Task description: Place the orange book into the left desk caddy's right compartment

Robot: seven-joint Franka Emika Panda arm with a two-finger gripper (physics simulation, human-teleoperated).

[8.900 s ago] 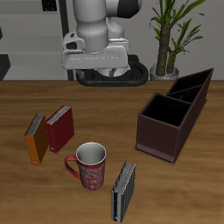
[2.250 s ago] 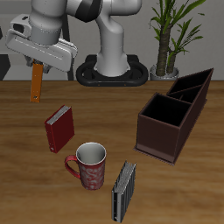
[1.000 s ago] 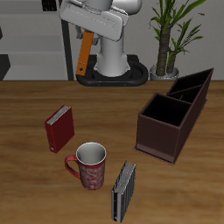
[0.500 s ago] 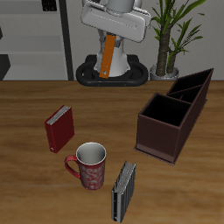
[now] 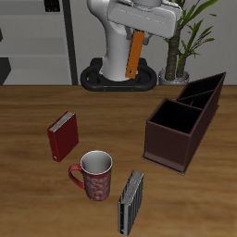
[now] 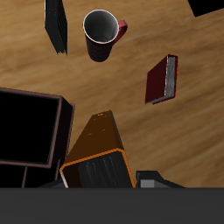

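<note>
Orange book (image 5: 135, 54) hangs, seemingly clamped, below the fingers (image 5: 139, 31).

On the counter (image 5: 28, 185) I see a red book (image 5: 63, 136) standing at centre left of the frame, with a patterned red mug (image 5: 94, 176) just below and right of it. A dark grey book (image 5: 131, 201) stands at bottom centre, and a potted plant (image 5: 182, 37) sits upper right, behind a dark box (image 5: 204, 91).
</note>
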